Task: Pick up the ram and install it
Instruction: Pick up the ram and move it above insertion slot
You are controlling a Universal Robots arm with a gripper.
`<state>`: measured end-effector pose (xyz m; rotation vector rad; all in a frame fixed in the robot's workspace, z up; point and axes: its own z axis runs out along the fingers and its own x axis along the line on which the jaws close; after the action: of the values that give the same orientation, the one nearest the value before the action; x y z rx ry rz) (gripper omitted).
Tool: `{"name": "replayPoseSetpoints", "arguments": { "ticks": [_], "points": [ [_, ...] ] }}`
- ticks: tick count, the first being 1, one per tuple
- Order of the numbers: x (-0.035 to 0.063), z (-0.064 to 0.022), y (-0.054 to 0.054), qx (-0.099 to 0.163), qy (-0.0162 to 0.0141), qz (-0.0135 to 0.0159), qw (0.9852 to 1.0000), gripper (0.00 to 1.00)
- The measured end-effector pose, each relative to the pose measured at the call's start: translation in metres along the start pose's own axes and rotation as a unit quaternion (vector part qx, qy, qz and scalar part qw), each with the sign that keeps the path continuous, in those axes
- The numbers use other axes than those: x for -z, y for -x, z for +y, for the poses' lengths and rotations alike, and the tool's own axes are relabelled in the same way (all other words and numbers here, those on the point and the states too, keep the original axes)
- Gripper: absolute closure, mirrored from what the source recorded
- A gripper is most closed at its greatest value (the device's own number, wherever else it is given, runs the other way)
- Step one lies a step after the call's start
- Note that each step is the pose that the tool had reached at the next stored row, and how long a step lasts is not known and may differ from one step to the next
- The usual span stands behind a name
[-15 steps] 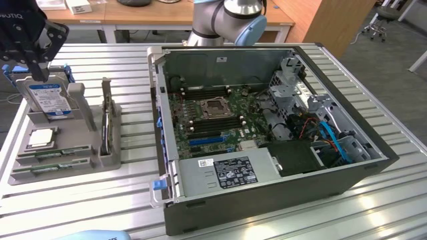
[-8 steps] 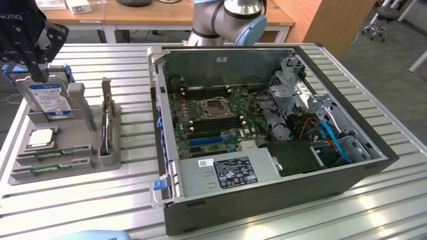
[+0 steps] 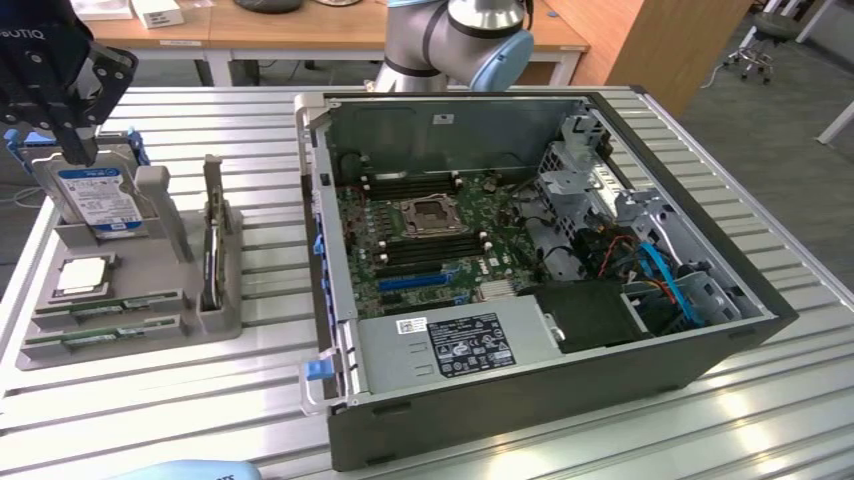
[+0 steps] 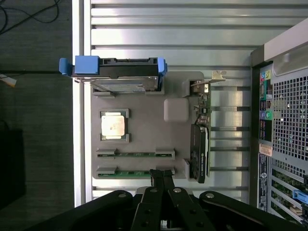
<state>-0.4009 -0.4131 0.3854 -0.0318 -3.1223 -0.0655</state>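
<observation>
Pincer (image 4: 161,174) closed over tray (image 4: 144,132), ram (image 4: 134,154) beside processor (image 4: 114,124), hard drive (image 4: 122,81), graphics card (image 4: 199,149)

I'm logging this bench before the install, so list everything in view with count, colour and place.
ram sticks: two, green, in tray slots.
processor chip: one, silver, on tray beside them.
hard drive: one, blue-labelled, upright at tray end.
expansion card: one, green-black, on edge, tray's case side.
tray: one, grey, exterior view's left.
computer case: one, dark, open, exterior view's right.
table: one, silver, slatted, beneath all.
robot arm: one, silver-blue, behind case.
end effector: one, black, shut, empty, above tray.
</observation>
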Motion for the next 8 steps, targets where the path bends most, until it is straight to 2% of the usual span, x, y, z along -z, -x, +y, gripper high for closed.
{"name": "replayPoseSetpoints", "arguments": {
  "ticks": [4, 8],
  "points": [
    [0.0000, 0.0000, 0.0000, 0.002, -0.0001, 0.0001, 1.0000, 0.90],
    [-0.0003, 0.0000, 0.0000, 0.018, -0.0006, 0.0007, 0.9998, 0.90]
  ]
}}
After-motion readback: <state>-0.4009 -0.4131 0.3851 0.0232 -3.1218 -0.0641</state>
